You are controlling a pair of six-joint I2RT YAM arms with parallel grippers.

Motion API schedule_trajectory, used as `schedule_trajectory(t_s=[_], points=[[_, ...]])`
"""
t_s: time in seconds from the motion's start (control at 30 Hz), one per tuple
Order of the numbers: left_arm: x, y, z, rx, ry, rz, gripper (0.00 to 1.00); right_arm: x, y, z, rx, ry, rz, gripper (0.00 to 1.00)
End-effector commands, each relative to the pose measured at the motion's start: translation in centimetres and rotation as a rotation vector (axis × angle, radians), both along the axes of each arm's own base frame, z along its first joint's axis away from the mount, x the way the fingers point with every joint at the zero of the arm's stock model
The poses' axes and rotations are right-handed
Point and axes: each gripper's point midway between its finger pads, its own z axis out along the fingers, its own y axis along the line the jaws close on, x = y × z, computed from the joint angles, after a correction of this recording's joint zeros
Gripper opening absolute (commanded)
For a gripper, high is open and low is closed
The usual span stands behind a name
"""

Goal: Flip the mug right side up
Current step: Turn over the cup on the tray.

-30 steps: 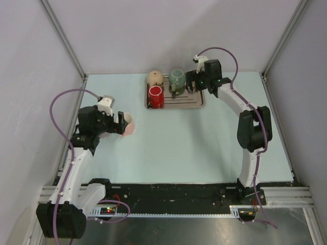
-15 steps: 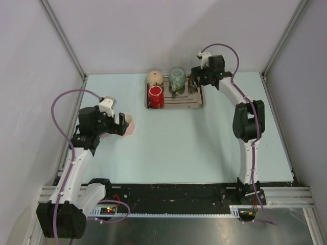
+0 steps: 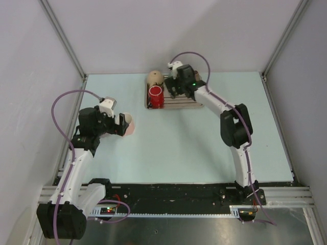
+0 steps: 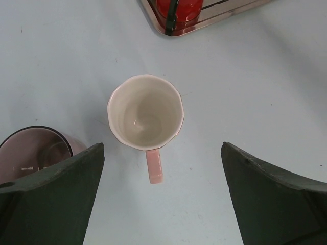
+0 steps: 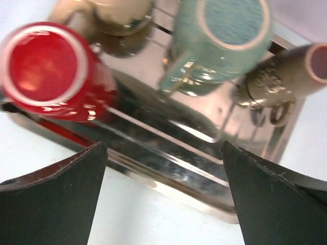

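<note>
Green mug (image 5: pixel 225 30) stands base-up just ahead of your right pincer (image 5: pixel 162 150), gaping empty. Left pincer (image 4: pixel 162 153), also gaping, sits well apart.

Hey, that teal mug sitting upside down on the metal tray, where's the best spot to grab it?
Take the teal mug by its outer wall, coming down from above with the right tool open across the body. It stands base-up on the tray, so the rim is unreachable, and a brown mug lies close beside it.
</note>
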Motion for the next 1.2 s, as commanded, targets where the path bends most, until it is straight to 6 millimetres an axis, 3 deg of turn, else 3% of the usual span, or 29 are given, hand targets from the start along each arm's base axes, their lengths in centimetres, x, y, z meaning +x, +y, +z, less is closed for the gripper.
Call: schedule_trajectory(t_s=[0.0, 0.27, 0.53, 0.8, 1.17], points=[[0.2, 0.6, 0.9, 0.029, -0.067, 0.008, 1.00, 0.6, 2.9, 6.8, 0.022, -0.186, -0.077, 0.99], [0.3, 0.6, 1.0, 0.025, -0.084, 0.011, 1.00, -0.3, 8.4, 7.9, 0.058, -0.251, -0.158, 1.00], [0.2, 0.6, 1.2, 0.024, -0.102, 0.013, 1.00, -0.7, 12.7, 8.4, -0.032, -0.457, -0.183, 1.00], [0.1, 0.6, 1.3, 0.024, -0.114, 0.013, 1.00, -0.5, 14.9, 6.0, -0.034, -0.456, -0.138, 0.99], [0.0, 0.4, 1.5, 0.017, -0.126, 0.005, 1.00, -0.3, 14.7, 2.1, -0.124, -0.433, -0.139, 0.99]])
